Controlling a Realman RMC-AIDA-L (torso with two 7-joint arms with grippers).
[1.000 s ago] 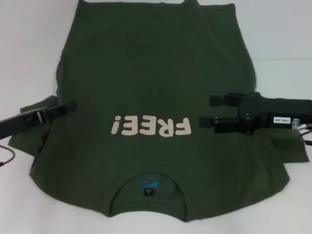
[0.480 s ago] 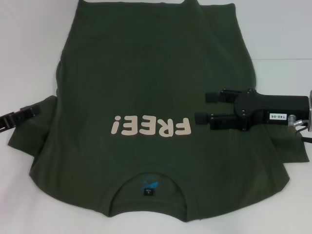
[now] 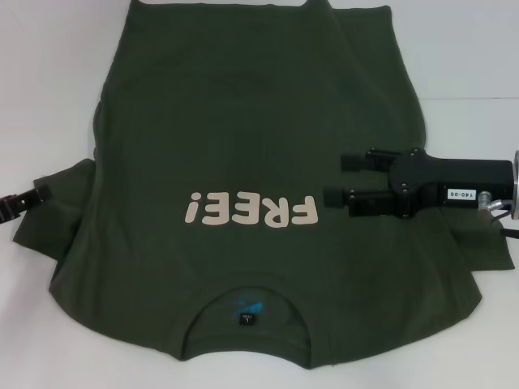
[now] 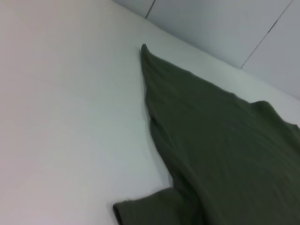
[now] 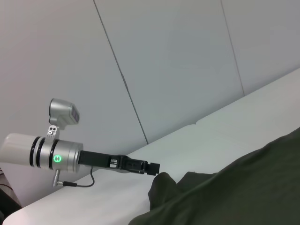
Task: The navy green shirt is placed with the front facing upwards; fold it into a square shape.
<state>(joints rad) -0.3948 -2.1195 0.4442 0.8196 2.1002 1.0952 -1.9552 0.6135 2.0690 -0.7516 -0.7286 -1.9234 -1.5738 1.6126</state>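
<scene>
At the left edge of the head view only the black tip of the left gripper (image 3: 28, 197) showed, just beside the left sleeve, with the rest cut off by the frame. Whether its fingers were spread or closed could not be told, and it appeared to hold nothing.

The large dark olive-green cotton T-shirt (image 3: 243, 162) lay spread flat on the white table (image 3: 49, 81), front up, its cream block lettering (image 3: 250, 210) across the chest and the small black neck label (image 3: 246, 318) at the collar nearest the robot. The body looked smoothed, but both sleeves lay out to the sides and the hem ran to the far edge. By that, no fold seemed made yet; the sleeve folds and the lengthwise folds into a square were all left to do.

On the right, the black right gripper (image 3: 334, 178) hung over the shirt's right side beside the lettering, its two fingers parted and empty.

The far hem was clipped by the top of the head view, and whether the right gripper touched the cloth was hard to make out.
</scene>
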